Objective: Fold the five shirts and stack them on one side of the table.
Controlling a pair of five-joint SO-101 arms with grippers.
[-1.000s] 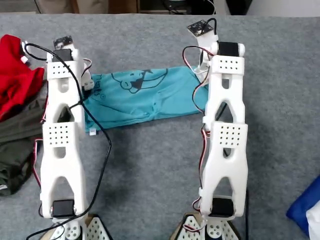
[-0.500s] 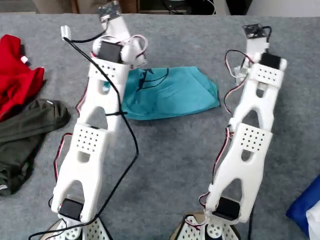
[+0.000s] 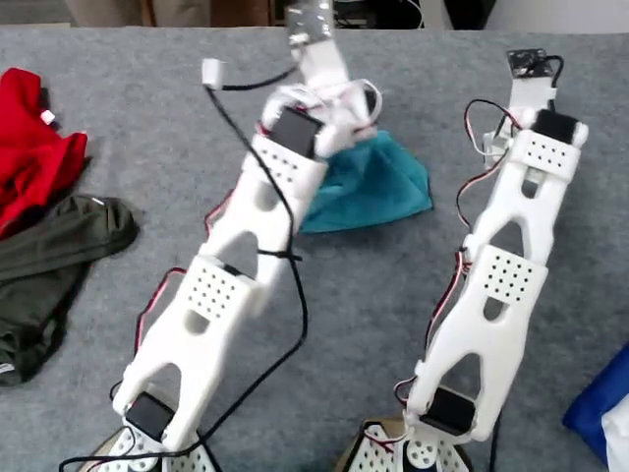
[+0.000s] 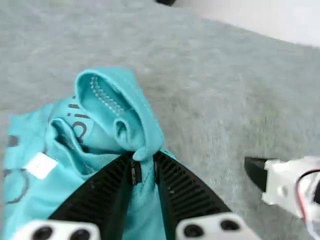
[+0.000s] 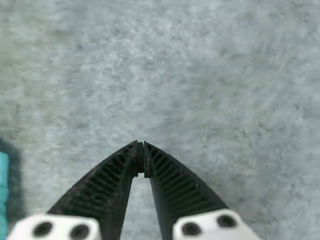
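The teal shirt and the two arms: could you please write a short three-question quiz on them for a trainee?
1. True or false: the left hand is shut on a bunched fold of the teal shirt.
2. Multiple choice: what lies directly beneath the tips of the right hand? A. the teal shirt. B. bare grey table. C. a stack of folded shirts.
3. Short answer: which colours are the two garments heaped at the table's left end in the high view?

Key: 1. True. 2. B. 3. A red garment and a dark olive garment.
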